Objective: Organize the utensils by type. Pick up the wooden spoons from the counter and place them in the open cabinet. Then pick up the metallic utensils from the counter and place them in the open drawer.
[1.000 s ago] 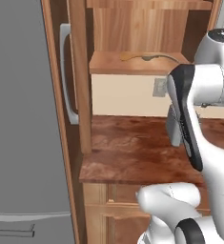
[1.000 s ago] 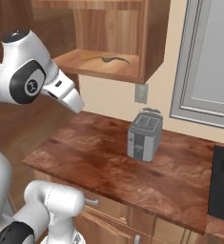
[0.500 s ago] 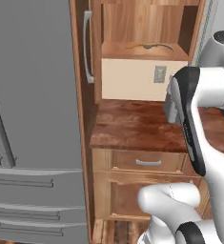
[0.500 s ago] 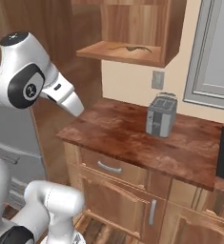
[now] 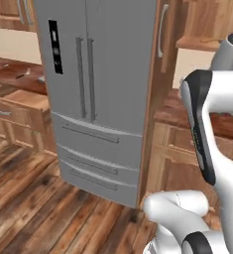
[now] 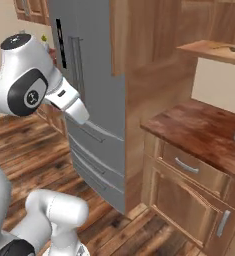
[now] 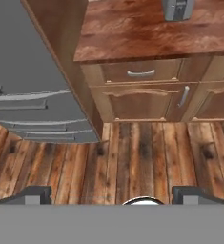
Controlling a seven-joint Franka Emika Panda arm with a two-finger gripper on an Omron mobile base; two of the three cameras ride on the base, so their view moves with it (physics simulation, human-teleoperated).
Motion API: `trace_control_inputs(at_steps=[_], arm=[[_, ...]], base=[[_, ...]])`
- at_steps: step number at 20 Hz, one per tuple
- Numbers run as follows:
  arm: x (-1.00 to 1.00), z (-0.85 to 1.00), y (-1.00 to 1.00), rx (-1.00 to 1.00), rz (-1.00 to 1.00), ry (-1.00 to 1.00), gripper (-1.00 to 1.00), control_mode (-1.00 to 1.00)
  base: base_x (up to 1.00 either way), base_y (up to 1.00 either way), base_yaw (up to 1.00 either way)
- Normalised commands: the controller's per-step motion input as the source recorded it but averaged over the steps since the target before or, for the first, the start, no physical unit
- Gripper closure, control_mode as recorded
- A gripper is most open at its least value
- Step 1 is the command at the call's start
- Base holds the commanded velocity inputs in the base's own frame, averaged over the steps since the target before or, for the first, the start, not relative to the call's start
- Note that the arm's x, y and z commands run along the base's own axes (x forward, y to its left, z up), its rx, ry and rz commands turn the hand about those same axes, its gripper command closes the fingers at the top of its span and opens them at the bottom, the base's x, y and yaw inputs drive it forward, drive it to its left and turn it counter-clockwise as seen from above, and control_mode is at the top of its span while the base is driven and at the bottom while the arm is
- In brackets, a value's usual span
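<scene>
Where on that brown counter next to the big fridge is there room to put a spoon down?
The counter is bare from its front edge above the closed drawer back to the wall, starting at the end near the fridge. Partway along, the back is taken by a grey toaster.

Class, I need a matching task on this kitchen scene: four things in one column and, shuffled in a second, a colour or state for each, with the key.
Things
1. fridge
2. counter
3. floor
4. gripper

Descriptions
A. dark reddish-brown, swirling grain
B. grey, doors shut
C. open, holding nothing
D. brown wooden planks

Pairs: 1-B, 2-A, 3-D, 4-C
</scene>
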Motion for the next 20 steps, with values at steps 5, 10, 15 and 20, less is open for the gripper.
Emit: trace_control_inputs(at_steps=[5, 10, 15, 20], arm=[[0.0, 0.0, 0.0, 0.0, 0.0, 0.0, -1.0, 1.0], [0.0, 0.0, 0.0, 0.0, 0.0, 0.0, -1.0, 1.0], [0.0, 0.0, 0.0, 0.0, 0.0, 0.0, -1.0, 1.0], [0.0, 0.0, 0.0, 0.0, 0.0, 0.0, -1.0, 1.0]], base=[[-0.58, 0.88, 0.51], [0.21, 1.0, 0.08], [0.66, 0.99, -0.09], [0.7, 0.97, -0.1]])
